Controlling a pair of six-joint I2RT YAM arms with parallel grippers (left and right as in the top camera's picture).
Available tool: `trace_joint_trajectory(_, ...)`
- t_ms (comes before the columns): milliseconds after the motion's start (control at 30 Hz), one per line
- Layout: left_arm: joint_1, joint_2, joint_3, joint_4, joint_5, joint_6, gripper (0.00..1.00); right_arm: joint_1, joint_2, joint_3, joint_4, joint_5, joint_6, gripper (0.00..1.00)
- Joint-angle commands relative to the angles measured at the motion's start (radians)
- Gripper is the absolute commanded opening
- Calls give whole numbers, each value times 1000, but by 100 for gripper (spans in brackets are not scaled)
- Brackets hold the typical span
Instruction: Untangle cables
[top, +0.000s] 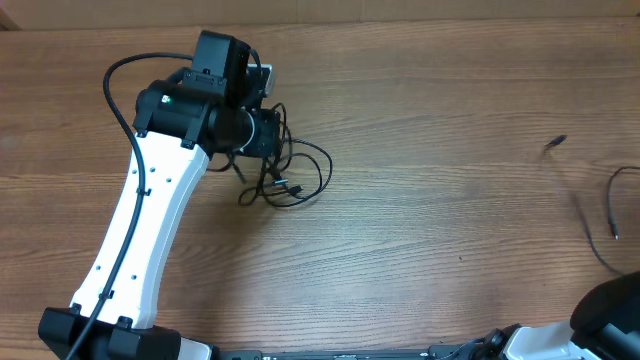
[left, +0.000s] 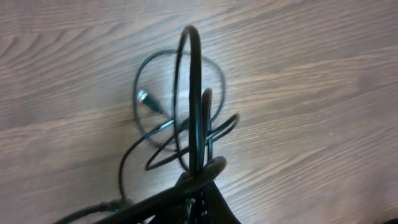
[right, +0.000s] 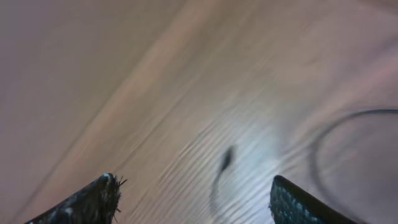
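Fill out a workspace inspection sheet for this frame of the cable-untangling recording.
Surface: wooden table, light brown grain.
Job's things: tangle of thin black cords at the left, and a loose cable lying apart near the right edge.
Clutter: nothing seen.
Grippers: left gripper is shut on a raised loop of the tangle. Right gripper is open above the table, holding nothing.
Cables: thick arm cable loops off the left arm, apart from the tangle.
Surroundings: nothing seen beyond the table.
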Motion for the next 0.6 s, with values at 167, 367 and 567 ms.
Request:
trace_joint_trajectory(167, -33, -16, 15, 213, 297, 28, 22, 153, -23, 6, -152, -201, -156, 82)
trace_joint_trajectory(367, -42, -16, 15, 140, 189, 28, 54, 270, -23, 6, -250, -175, -210, 88)
trace_joint_trajectory(567, -41, -16, 15, 12, -31, 23, 56, 411, -23, 6, -292, -172, -245, 89)
